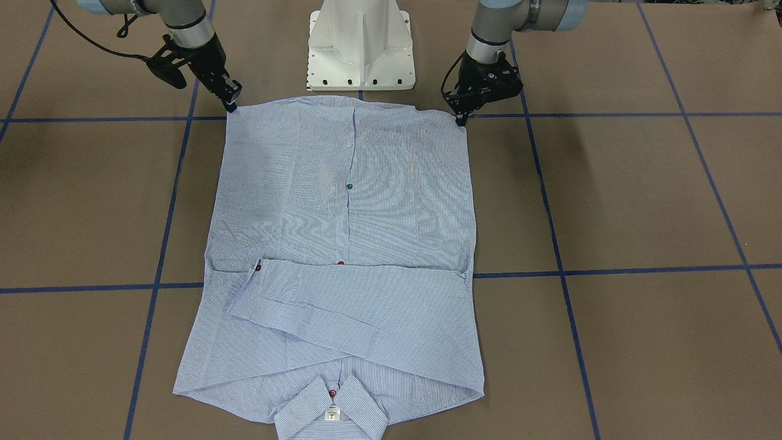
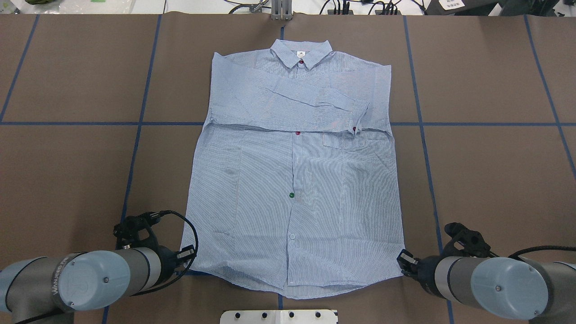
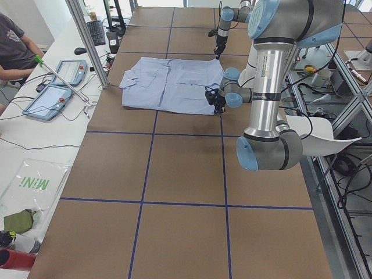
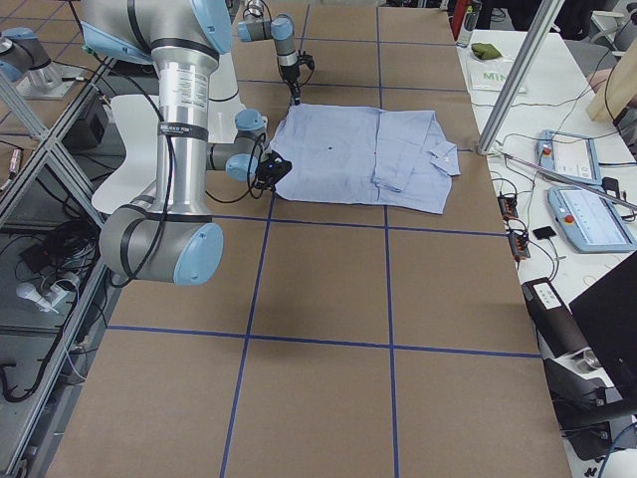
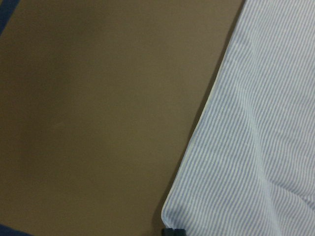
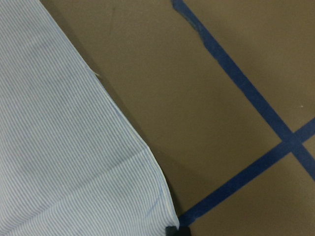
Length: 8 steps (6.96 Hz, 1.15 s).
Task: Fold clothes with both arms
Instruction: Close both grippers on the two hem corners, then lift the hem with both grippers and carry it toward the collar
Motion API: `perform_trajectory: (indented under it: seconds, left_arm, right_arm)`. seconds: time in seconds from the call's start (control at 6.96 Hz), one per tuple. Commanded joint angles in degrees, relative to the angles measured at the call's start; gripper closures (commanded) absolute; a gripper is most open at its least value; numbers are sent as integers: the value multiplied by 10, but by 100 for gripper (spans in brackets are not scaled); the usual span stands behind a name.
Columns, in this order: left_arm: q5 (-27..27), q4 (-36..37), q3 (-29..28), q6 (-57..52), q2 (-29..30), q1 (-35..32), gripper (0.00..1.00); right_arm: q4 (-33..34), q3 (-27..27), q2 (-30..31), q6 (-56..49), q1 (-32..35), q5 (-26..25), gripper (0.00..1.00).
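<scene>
The shirt (image 2: 292, 180) lies flat on the table (image 2: 67, 157), front up. Its collar (image 2: 300, 51) is at the far side from the robot and both sleeves (image 2: 292, 96) are crossed over the chest. The hem (image 2: 288, 283) is the edge nearest the base. The left gripper (image 1: 459, 115) is at one hem corner and the right gripper (image 1: 232, 101) at the other, each low over the table.

The fingers of both grippers are clamped on cloth. The tips are small in the wide views, but each wrist view shows a hem corner at the bottom edge of the frame.

We judge the step in hand to be taking the two corners so the hem can go up and over toward the collar.

- We would keep our bite on each corner, holding front and back layers together, so nothing peels loose on the lift.
- We would raise both arms at the same pace and height, keeping the hem lightly taut between them.
- A slack hem would sag in the middle; too much pull could drag the whole shirt toward the base.
- The carry should go high enough to clear the crossed sleeves — brushing them would undo that fold.
- We would lay the hem down square, near the shoulders.
</scene>
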<state>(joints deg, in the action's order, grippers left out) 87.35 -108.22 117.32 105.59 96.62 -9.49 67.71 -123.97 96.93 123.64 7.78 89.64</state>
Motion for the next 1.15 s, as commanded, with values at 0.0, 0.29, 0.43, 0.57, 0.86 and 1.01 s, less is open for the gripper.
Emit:
perform_trajectory:
  seconds: [0.0,0.29,0.43,0.57,0.86,1.01]
  left_arm:
    - [3,2,41,6,-19,0,100]
    - [5,12,116,21,-60,3,100]
    - [15,14,129,39,-59,8,100]
    - [23,15,150,41,-59,8,100]
    - [39,16,165,41,-45,4,100]
    - [39,15,176,65,-45,1,100]
  right_arm:
    - [0,-15,18,-2,3,6,100]
    - [-1,-56,58,-2,3,16,100]
    - [-1,-64,62,-2,2,16,100]
    - [-1,-80,62,-2,2,21,100]
    - [0,-104,62,-1,20,40,100]
    - [0,-113,68,0,19,42,100]
